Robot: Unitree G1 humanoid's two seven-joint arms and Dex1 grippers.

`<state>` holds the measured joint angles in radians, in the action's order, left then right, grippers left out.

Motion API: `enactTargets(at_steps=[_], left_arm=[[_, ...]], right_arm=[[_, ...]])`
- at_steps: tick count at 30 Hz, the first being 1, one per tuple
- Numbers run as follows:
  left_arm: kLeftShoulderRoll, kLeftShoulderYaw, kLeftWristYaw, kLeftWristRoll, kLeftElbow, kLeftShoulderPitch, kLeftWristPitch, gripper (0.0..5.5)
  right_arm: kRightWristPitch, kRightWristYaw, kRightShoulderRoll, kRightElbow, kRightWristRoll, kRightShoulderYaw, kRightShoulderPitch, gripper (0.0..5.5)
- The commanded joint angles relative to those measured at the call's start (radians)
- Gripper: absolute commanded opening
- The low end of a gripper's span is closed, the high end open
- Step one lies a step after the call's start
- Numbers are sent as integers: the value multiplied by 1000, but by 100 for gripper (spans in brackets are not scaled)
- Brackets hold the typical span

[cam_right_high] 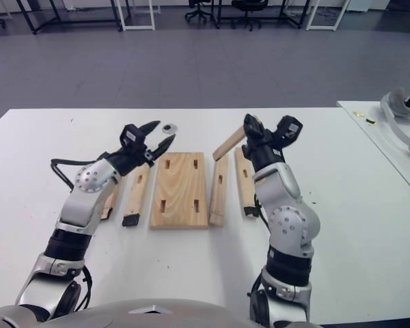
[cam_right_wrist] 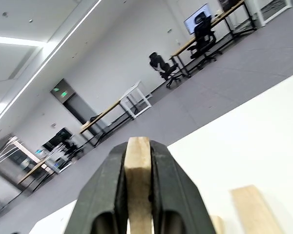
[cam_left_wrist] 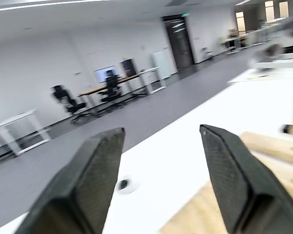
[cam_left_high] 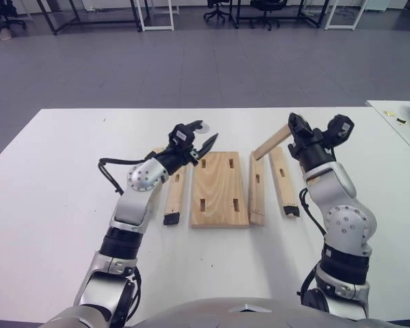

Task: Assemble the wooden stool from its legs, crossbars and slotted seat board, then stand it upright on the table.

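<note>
The slotted seat board (cam_left_high: 220, 189) lies flat in the middle of the white table (cam_left_high: 68, 205). One wooden leg (cam_left_high: 175, 195) lies to its left. Two more legs (cam_left_high: 257, 188) (cam_left_high: 281, 179) lie side by side to its right. My left gripper (cam_left_high: 201, 142) hovers open above the board's far left corner, with nothing between its fingers (cam_left_wrist: 88, 190). My right gripper (cam_left_high: 294, 133) is shut on one end of a short crossbar (cam_left_high: 273, 142), held tilted above the far ends of the right legs. The right wrist view has the wood (cam_right_wrist: 139, 185) clamped between the jaws.
A small round disc (cam_right_high: 169, 128) lies on the table just beyond my left gripper. Another wooden piece (cam_left_high: 157, 152) shows partly under my left arm. A second table (cam_right_high: 389, 137) with a white object (cam_right_high: 403, 116) stands to the right. Office desks and chairs stand behind.
</note>
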<state>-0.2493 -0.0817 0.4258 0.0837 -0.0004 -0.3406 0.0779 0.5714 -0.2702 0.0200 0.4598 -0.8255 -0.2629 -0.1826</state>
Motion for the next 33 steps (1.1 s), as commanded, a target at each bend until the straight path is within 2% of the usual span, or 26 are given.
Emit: enactTargets(at_steps=[1, 16, 21, 26, 33], left_arm=[[2, 38, -60, -25, 45, -11, -21, 277], [22, 34, -58, -11, 68, 7, -41, 277], [22, 32, -47, -10, 71, 3, -42, 277], [28, 32, -50, -11, 62, 12, -41, 277], [30, 34, -57, -16, 59, 17, -46, 277]], right_arm=[[-58, -4, -36, -23, 56, 0, 50, 42], [-223, 181, -102, -274, 165, 37, 72, 42], [-288, 195, -96, -275, 296, 94, 130, 42], [-343, 247, -21, -312, 463, 181, 141, 42], [-421, 314, 52, -423, 568, 194, 158, 42]])
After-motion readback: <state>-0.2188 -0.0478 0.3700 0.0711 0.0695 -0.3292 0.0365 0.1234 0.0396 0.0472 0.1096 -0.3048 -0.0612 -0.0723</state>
